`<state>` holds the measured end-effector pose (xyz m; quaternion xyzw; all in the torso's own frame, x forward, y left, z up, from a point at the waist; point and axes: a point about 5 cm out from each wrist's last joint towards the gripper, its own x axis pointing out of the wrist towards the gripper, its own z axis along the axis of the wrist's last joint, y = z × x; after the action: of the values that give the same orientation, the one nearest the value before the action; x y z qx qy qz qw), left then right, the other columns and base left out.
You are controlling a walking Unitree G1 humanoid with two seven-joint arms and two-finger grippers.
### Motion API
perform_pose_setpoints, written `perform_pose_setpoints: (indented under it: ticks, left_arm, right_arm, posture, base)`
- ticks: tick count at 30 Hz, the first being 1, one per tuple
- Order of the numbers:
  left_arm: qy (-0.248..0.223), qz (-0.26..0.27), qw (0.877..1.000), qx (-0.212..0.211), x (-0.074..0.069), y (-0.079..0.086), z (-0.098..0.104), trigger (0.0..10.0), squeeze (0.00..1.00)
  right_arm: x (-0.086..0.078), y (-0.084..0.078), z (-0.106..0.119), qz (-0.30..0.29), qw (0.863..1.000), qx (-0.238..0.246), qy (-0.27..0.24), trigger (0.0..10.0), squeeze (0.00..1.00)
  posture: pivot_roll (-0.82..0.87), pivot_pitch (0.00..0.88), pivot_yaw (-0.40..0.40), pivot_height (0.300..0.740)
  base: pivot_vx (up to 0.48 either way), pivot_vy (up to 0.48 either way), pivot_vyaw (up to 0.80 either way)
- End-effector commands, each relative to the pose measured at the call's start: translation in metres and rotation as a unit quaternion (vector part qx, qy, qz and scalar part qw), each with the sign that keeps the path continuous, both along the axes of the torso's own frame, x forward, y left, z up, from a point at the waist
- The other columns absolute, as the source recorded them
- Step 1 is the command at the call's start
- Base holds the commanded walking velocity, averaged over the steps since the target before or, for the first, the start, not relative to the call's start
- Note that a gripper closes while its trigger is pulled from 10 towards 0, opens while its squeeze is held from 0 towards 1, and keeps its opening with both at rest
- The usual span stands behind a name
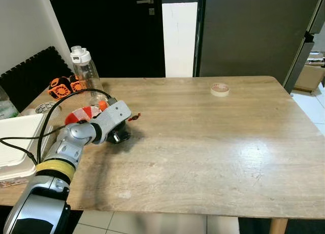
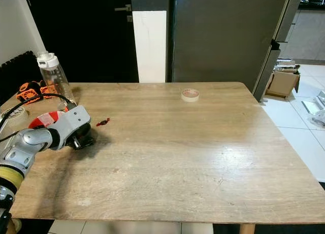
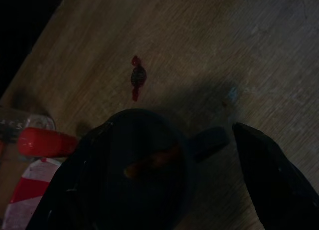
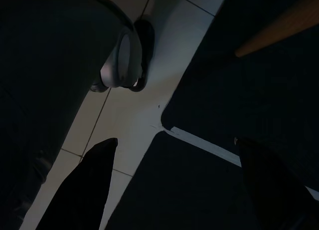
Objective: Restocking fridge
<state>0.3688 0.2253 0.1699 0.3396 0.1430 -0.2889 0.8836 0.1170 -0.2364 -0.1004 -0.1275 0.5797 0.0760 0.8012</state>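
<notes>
Left gripper (image 1: 121, 136) hovers above grainy wooden table (image 1: 213, 153).

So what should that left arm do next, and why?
Probably ease the left gripper shut. Its fingers look open, low over the table, with a dark round object right against them, so a grasp seems close.

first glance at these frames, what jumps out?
The left gripper is above the wooden table near its left end, fingers apart around a dark round object, with a red-and-white striped item just behind it. A small red wrapped candy lies on the wood just beyond it, and a clear water bottle stands at the far left edge. A lone roll of tape sits near the far edge, before the grey fridge.
</notes>
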Motion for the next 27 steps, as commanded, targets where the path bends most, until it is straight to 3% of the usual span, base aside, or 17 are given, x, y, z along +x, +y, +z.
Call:
perform_pose_setpoints:
  ticks: [1, 3, 9, 12, 21, 27]
  left_arm:
    - [0.008, 0.009, 0.999, -0.034, 0.0, -0.012, -0.007, 10.0, 0.0]
    - [0.007, 0.024, 0.998, -0.056, 0.003, -0.02, -0.008, 10.0, 0.0]
    - [0.006, 0.037, 0.997, -0.065, 0.005, -0.034, -0.014, 10.0, 0.0]
    - [0.011, 0.027, 0.998, -0.052, 0.003, -0.048, -0.022, 10.0, 0.0]
    - [-0.009, 0.041, 0.999, 0.005, 0.001, -0.061, -0.036, 10.0, 0.0]
    - [-0.015, 0.044, 0.999, 0.006, 0.0, -0.07, -0.04, 10.0, 0.0]
  right_arm:
    - [-0.001, 0.002, -0.001, 0.003, 1.0, 0.001, 0.003, 10.0, 0.0]
    - [-0.001, 0.002, -0.001, 0.003, 1.0, 0.001, 0.003, 10.0, 0.0]
    - [-0.001, 0.002, -0.001, 0.002, 1.0, 0.0, 0.003, 10.0, 0.0]
    - [-0.001, 0.002, -0.001, 0.001, 1.0, 0.0, 0.003, 10.0, 0.0]
    - [-0.002, 0.003, -0.001, 0.0, 1.0, 0.002, 0.003, 10.0, 0.0]
    - [-0.002, 0.003, -0.001, 0.0, 1.0, 0.003, 0.003, 10.0, 0.0]
  posture:
    - [-0.07, 0.032, 0.045, 0.74]
    - [-0.07, 0.031, 0.044, 0.74]
    - [-0.08, 0.032, 0.046, 0.74]
    - [-0.08, 0.032, 0.046, 0.74]
    - [-0.07, 0.034, 0.052, 0.74]
    - [-0.07, 0.034, 0.052, 0.74]
  base:
    - [0.0, 0.0, 0.0]
    - [0.0, 0.0, 0.0]
    - [0.0, 0.0, 0.0]
    - [0.0, 0.0, 0.0]
    - [0.0, 0.0, 0.0]
    - [0.0, 0.0, 0.0]
